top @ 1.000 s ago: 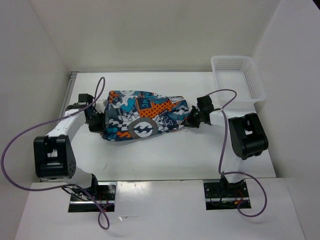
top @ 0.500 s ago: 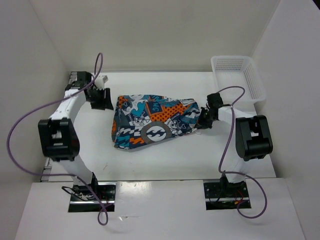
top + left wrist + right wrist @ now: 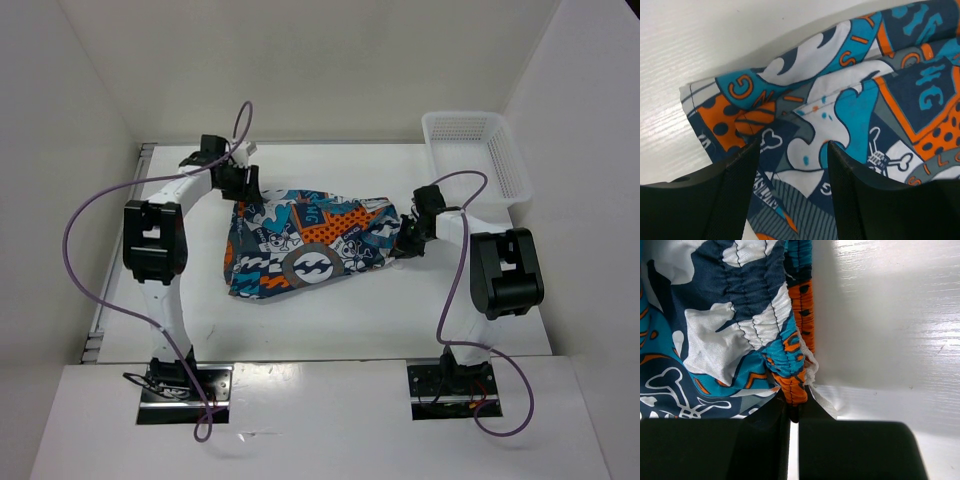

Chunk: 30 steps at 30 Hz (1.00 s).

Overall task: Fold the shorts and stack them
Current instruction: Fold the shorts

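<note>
The shorts (image 3: 305, 247), in a teal, orange, black and white print, lie folded and spread across the middle of the table. My left gripper (image 3: 238, 182) hovers over their far left corner, open, with printed fabric (image 3: 840, 110) showing between its black fingers (image 3: 735, 190) and nothing pinched. My right gripper (image 3: 408, 240) is at the shorts' right end, shut on the gathered orange and teal waistband (image 3: 792, 385). A white lining edge (image 3: 825, 397) pokes out beside that pinch.
A white mesh basket (image 3: 476, 155) stands at the table's back right corner, just behind the right arm. White walls enclose the table on the left, back and right. Purple cables loop above both arms.
My left gripper let go of the shorts' left end, opened, swung to the back and came in over the far left corner. The shorts shifted right and spread flatter.
</note>
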Motion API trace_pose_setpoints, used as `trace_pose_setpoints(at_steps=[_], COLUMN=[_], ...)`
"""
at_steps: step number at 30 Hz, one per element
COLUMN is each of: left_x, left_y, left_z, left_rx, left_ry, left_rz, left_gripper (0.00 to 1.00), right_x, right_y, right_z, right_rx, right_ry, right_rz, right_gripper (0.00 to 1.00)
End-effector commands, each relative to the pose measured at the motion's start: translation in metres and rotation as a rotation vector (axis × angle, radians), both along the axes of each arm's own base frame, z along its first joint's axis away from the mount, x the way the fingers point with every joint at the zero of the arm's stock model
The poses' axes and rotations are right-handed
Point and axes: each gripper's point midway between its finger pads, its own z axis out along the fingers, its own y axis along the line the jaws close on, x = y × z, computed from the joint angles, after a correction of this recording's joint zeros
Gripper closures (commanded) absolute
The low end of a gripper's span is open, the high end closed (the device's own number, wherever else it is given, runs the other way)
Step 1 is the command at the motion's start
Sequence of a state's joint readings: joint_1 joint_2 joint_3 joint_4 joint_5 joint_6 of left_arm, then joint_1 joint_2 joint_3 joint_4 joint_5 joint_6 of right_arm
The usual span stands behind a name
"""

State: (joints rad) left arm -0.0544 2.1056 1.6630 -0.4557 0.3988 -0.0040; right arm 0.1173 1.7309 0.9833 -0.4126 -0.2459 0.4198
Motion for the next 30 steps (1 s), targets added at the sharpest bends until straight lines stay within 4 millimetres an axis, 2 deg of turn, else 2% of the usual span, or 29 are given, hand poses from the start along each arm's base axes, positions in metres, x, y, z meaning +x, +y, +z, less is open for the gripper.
trace_pose_setpoints(at_steps=[1, 4, 6, 7, 10, 15, 22, 28, 29, 30], left_x=[0.034, 0.040, 0.040, 0.043, 0.040, 0.034, 0.032, 0.035, 0.035, 0.034], left_y=[0.009, 0.012, 0.016, 0.017, 0.019, 0.007, 0.004, 0.008, 0.008, 0.005], left_z=[0.016, 0.013, 0.000, 0.003, -0.006, -0.014, -0.026, -0.027, -0.027, -0.026], left_rx=[0.019, 0.035, 0.052, 0.059, 0.070, 0.036, 0.020, 0.040, 0.040, 0.028], left_ry=[-0.123, -0.139, -0.117, -0.126, -0.107, -0.084, -0.051, -0.049, -0.049, -0.048], left_rz=[0.027, 0.040, 0.052, 0.058, 0.065, 0.028, 0.015, 0.029, 0.029, 0.020], left_gripper=[0.36, 0.35, 0.35, 0.35, 0.35, 0.37, 0.60, 0.61, 0.64, 0.75], right_x=[0.004, 0.003, 0.003, 0.004, -0.001, -0.003, -0.002, -0.004, -0.004, -0.004], right_y=[-0.002, -0.003, -0.003, -0.003, -0.004, -0.006, -0.006, -0.006, -0.006, -0.006], right_z=[0.004, 0.007, 0.007, 0.010, 0.010, 0.009, 0.013, 0.017, 0.017, 0.017], right_rx=[-0.019, -0.023, -0.023, -0.022, -0.023, -0.035, -0.034, -0.032, -0.032, -0.032], right_ry=[0.000, -0.007, -0.007, -0.016, -0.006, -0.009, -0.020, -0.030, -0.030, -0.030], right_rz=[0.020, 0.008, 0.008, 0.008, 0.008, 0.013, 0.012, 0.012, 0.012, 0.012], right_gripper=[1.00, 1.00, 1.00, 1.00, 1.00, 1.00, 1.00, 1.00, 1.00, 1.00])
